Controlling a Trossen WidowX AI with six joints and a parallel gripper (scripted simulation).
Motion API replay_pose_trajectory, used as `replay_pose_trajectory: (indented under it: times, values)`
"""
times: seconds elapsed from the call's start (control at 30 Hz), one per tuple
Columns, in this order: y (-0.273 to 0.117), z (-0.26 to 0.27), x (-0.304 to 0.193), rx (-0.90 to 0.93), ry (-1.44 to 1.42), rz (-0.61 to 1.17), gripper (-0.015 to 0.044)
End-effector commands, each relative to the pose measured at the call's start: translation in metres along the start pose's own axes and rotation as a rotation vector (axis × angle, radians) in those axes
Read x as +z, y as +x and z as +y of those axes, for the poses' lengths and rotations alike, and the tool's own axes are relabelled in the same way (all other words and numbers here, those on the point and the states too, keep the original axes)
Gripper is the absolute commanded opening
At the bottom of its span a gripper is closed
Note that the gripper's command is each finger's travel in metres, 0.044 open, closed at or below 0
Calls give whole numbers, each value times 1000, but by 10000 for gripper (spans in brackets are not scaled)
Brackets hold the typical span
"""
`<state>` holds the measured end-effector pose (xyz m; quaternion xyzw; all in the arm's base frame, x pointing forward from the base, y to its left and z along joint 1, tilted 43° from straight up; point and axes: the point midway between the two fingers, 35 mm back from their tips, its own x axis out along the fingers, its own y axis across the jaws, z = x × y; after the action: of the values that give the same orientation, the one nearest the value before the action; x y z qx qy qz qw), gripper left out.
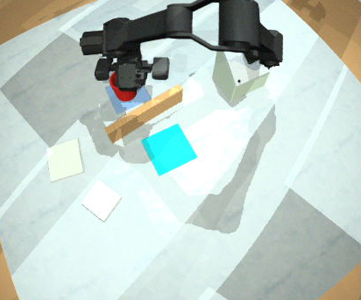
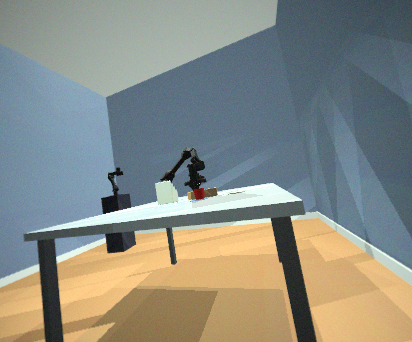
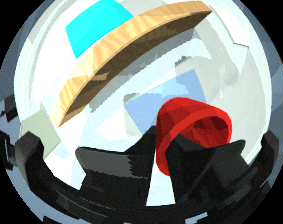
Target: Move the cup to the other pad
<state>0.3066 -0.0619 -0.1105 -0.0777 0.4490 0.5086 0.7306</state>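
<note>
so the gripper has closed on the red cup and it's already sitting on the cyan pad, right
Not quite. The gripper is closed on the red cup, but the cup is over the pale blue pad, not the cyan pad beyond the wooden bar. The top view shows this.

The table (image 1: 314,145) carries one red cup (image 1: 122,93), two blue pads (image 1: 169,148), one wooden bar (image 1: 145,113), two pale tiles (image 1: 65,160), and one white box (image 1: 239,81).
</note>
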Motion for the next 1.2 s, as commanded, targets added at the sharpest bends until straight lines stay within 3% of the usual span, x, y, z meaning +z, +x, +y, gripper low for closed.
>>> replay_pose_trajectory:
  times: [0.0, 0.77, 1.17]
  values:
    - [0, 0, 0, 0, -1, 0, 0]
    - [-83, -2, -2, 3, 6, 2, 0]
    - [-83, -1, -3, 2, 14, -2, 0]
